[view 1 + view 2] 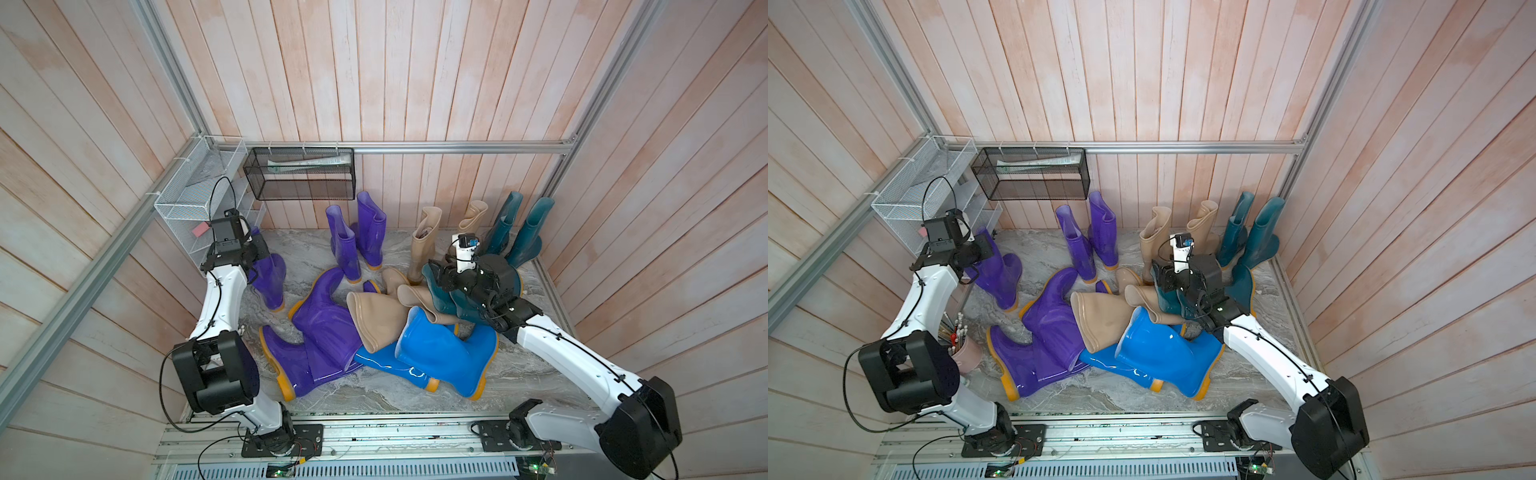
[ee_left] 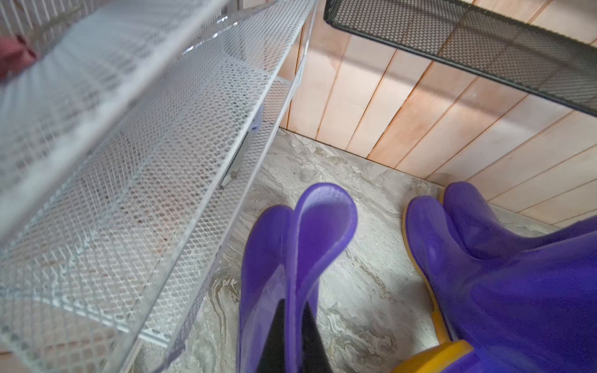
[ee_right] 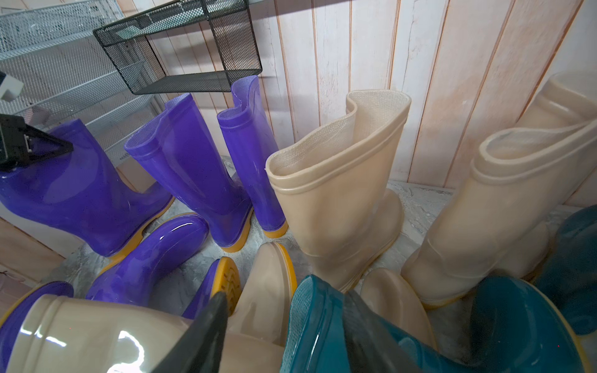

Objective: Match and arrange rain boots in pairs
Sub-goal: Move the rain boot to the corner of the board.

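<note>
At the far left a white mesh rack (image 1: pixel 187 195) hangs on the side wall. Just beside it the left gripper (image 2: pixel 289 319) is clamped closed on the cuff of an upright purple boot (image 1: pixel 270 282), one black finger inside the shaft and one outside. A black mesh basket (image 1: pixel 299 174) hangs on the back wall. Below it a purple pair (image 1: pixel 371 237) stands upright, side by side on the marble-patterned floor (image 1: pixel 519 374). In front, two more purple boots (image 1: pixel 324 324) lie on their sides, one across the other, and a fallen beige boot (image 1: pixel 370 324) rests against them. Two bright blue boots (image 1: pixel 440 353) lie on their sides at the front centre, touching that beige one. Two standing beige boots (image 1: pixel 424 249) are upright near the back wall. Further right, the right gripper (image 3: pixel 286 298) has its jaws apart astride the cuff of a dark teal boot (image 3: pixel 323 342). One finger is inside the shaft; the other is outside, clear of the rubber. A teal pair (image 1: pixel 534 232) stands in the back right corner.
</note>
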Tool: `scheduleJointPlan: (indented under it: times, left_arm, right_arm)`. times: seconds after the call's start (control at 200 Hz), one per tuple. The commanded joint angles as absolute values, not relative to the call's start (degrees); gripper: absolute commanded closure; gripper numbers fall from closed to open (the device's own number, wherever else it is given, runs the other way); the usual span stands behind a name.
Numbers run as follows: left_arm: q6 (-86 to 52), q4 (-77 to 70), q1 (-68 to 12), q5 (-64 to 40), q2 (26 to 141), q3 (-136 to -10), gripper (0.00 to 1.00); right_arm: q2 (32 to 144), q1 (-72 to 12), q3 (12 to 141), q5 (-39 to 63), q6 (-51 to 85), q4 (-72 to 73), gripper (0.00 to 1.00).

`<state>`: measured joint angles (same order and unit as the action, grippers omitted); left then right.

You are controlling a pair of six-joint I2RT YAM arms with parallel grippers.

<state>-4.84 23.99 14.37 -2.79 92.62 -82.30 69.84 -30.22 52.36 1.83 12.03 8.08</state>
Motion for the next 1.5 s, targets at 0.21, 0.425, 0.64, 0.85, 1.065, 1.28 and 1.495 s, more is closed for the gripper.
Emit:
scheduleJointPlan:
  times: [0.21, 0.425, 0.64, 0.85, 1.065, 1.28, 1.495]
  left_arm:
    - [6.2, 11.6, 11.7, 6.1, 99.8, -89.9, 1.00]
    - [5.5, 10.0, 11.5, 9.2, 105.4, -95.7, 1.00]
    - [7.7, 11.8, 10.8, 7.1, 110.3, -100.9, 0.99]
    - [6.9, 14.1, 9.7, 2.6, 109.7, -103.1, 0.38]
    - [5.1, 16.6, 7.3, 1.7, 101.9, -102.2, 0.21]
    - [4.1, 22.0, 0.1, 6.9, 89.3, -95.8, 0.22]
    - [-7.9, 24.8, -13.0, 9.2, 70.1, -70.7, 0.26]
  right_arm:
    - [71.0, -29.4, 53.3, 3.0, 11.8, 7.3, 0.47]
    - [72.2, -28.7, 53.6, 2.9, 11.6, 6.6, 0.48]
    - [73.6, -28.2, 54.0, 2.8, 11.7, 6.7, 0.48]
    - [74.2, -28.2, 54.6, 3.0, 11.9, 6.0, 0.46]
    - [71.7, -28.2, 54.4, 2.8, 12.2, 5.4, 0.44]
    - [68.4, -28.3, 54.2, 2.4, 11.9, 4.5, 0.42]
    - [65.1, -28.2, 52.4, 2.5, 12.7, 4.7, 0.42]
